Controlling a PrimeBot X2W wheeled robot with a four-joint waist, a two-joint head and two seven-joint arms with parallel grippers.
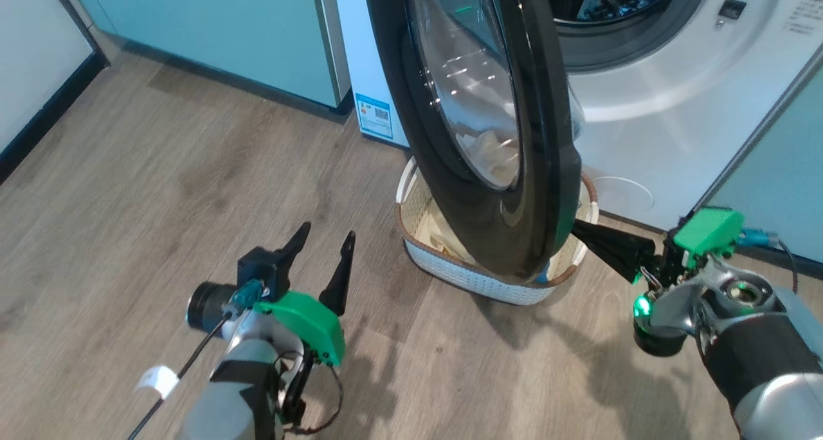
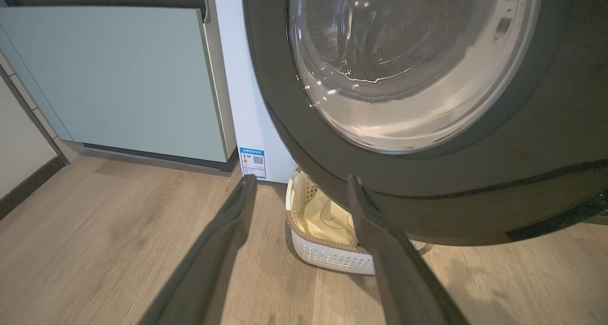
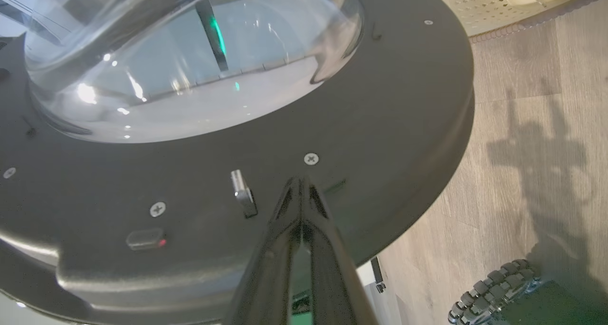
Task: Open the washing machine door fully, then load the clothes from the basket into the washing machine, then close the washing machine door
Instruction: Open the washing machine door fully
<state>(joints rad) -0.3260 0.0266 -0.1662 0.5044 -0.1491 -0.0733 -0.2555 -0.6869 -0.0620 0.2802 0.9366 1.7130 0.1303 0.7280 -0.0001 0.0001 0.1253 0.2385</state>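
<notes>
The right gripper (image 3: 300, 188) is closed tight with nothing between its fingers. The joined tips appear to rest against the flat black inner ring of the washing machine door (image 3: 380, 125), just beside the metal latch hook (image 3: 241, 192) and below the bulging glass. The left gripper (image 1: 325, 247) hangs over the wood floor (image 1: 161, 170) with its fingers spread wide and empty, well apart from the door.

The door stands partly swung out from the washing machine (image 1: 675, 105), nearly edge-on in the head view. Its lower rim hangs over the basket (image 1: 463, 273), which sits on the floor just in front of the machine. The clothes (image 2: 323, 215) lie inside the basket, half hidden behind the door.

The door is likely rigid and fairly heavy, swinging on its hinge, and its glossy face looks slippery. A push is best placed on the black ring near the free edge, away from the glass dome and the latch. The clothes look soft, light and limp, so a pinch on a raised fold should lift them, though loose ends may trail and catch on the basket rim.
</notes>
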